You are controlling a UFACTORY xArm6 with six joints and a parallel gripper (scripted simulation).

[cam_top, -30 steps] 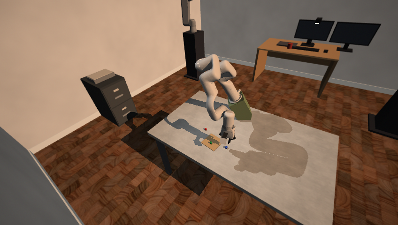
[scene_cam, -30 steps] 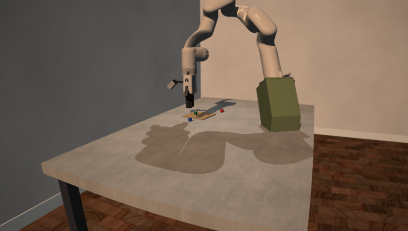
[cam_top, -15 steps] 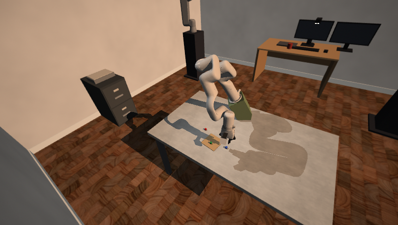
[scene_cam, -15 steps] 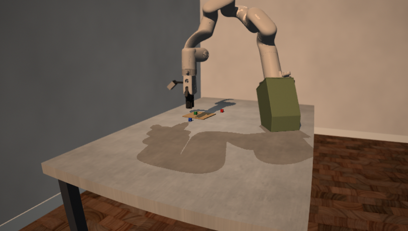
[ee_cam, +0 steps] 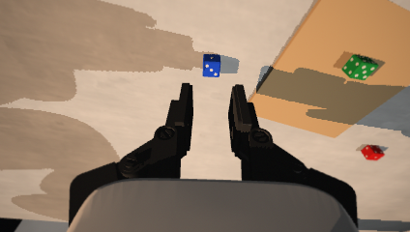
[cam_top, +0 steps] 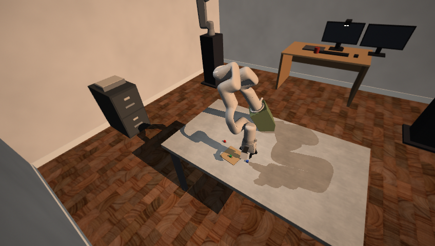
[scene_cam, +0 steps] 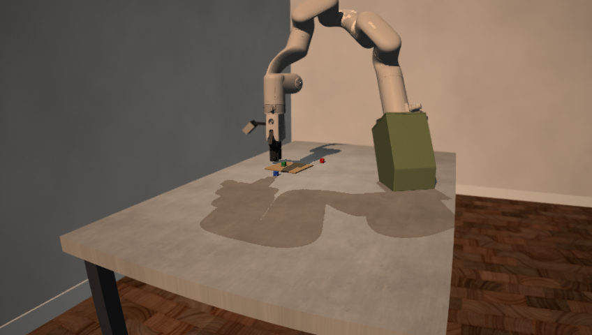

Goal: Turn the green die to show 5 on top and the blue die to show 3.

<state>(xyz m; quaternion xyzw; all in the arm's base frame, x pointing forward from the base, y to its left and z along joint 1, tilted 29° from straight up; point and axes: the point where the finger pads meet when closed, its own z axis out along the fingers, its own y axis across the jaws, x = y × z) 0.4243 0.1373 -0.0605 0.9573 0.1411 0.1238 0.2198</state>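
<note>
Hanging nose-down over the desk (scene_cam: 174, 248), the gripper (ee_cam: 211, 103) has its matte black fingers partly drawn in, a narrow gap between them and nothing in it. Blue die (ee_cam: 212, 65): small glossy cube, white pips, on bare desk just off the mat (ee_cam: 338, 34) edge, ahead of the fingertips and apart from them. Top face shows three pips. Green die (ee_cam: 360, 67): same cube shape, sits on the mat, which is a flat thin tan rectangle, partly shadowed. Red die (ee_cam: 371, 152) is off the mat on the desk, well apart from the others. Desk top is pale, faintly streaked grey, light wood edge, dark legs. The arm is smooth beige tubing on an olive block base (scene_cam: 405, 153). Room: wood parquet floor (cam_top: 106, 188), beige and grey walls, dark filing cabinet (cam_top: 120, 105).
</note>
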